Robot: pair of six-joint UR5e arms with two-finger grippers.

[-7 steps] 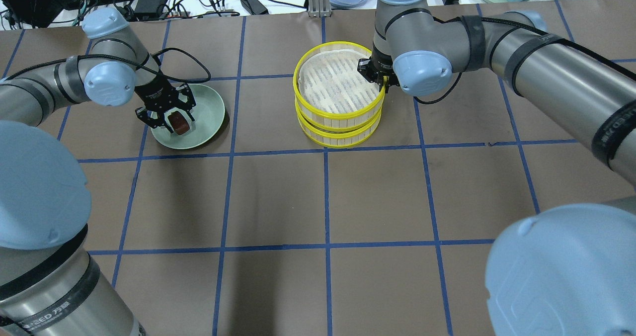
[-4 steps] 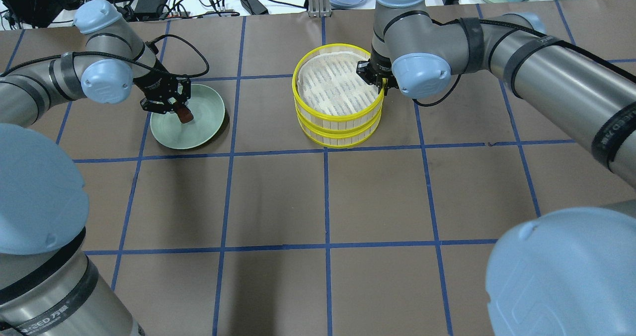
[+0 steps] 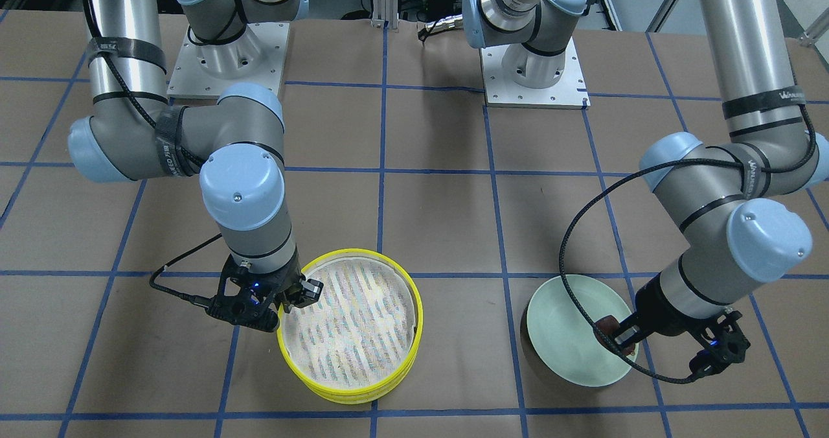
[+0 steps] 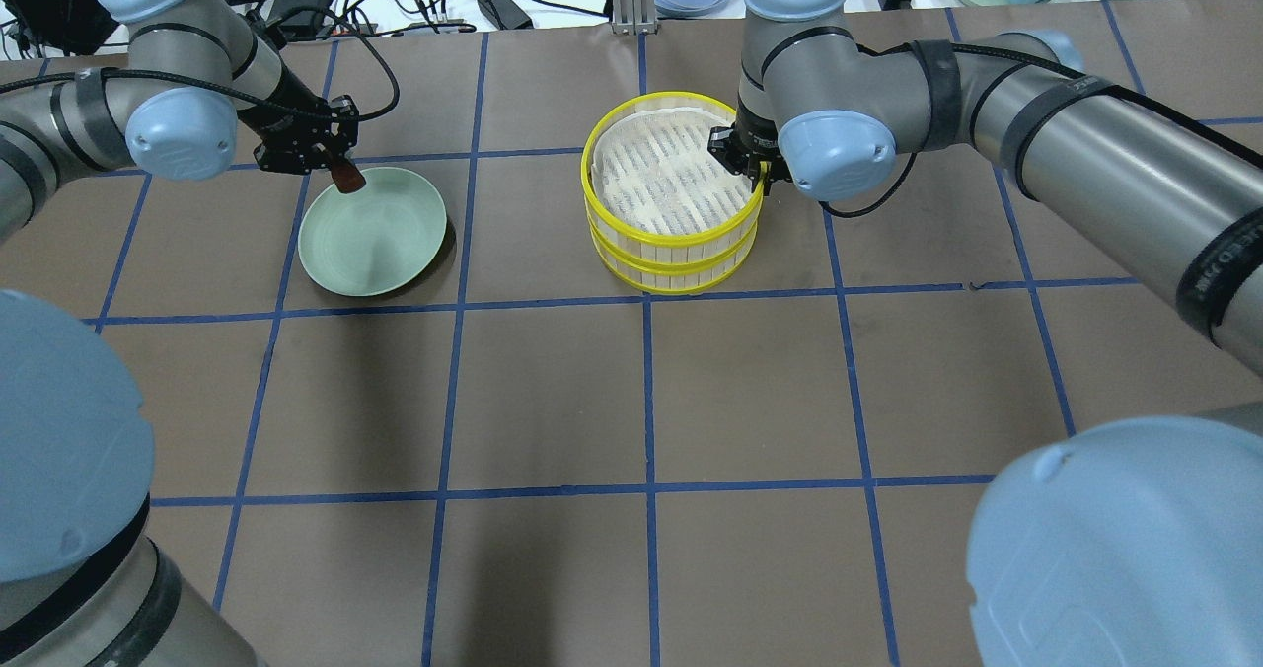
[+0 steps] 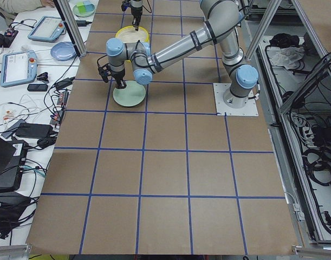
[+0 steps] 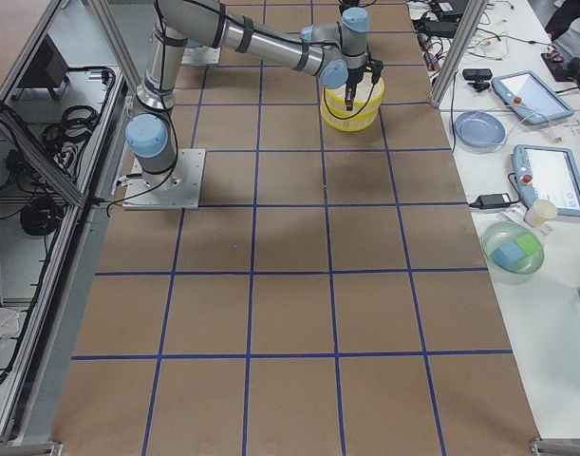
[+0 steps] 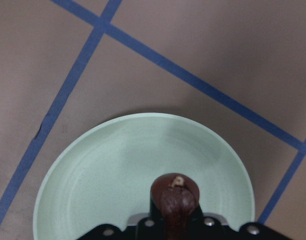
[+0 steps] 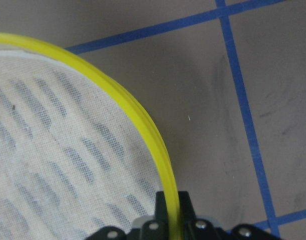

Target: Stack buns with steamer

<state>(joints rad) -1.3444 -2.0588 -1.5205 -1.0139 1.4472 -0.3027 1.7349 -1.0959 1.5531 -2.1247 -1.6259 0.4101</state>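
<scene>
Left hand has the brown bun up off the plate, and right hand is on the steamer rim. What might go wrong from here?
1. The brown bun sticks out beyond the left hand, seemingly gripped at one end; it may slip during the carry.
2. The right hand pinches the top tier at one rim spot only, so the tier may tilt if lifted, or drag the lower tier.

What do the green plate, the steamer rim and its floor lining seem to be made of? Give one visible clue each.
The plate looks like glazed ceramic or melamine: smooth, evenly pale green, softly glossy. The steamer rim is probably plastic: uniform bright yellow, smooth. The lining looks like white woven cloth: fine mesh, dark slots showing through.
</scene>
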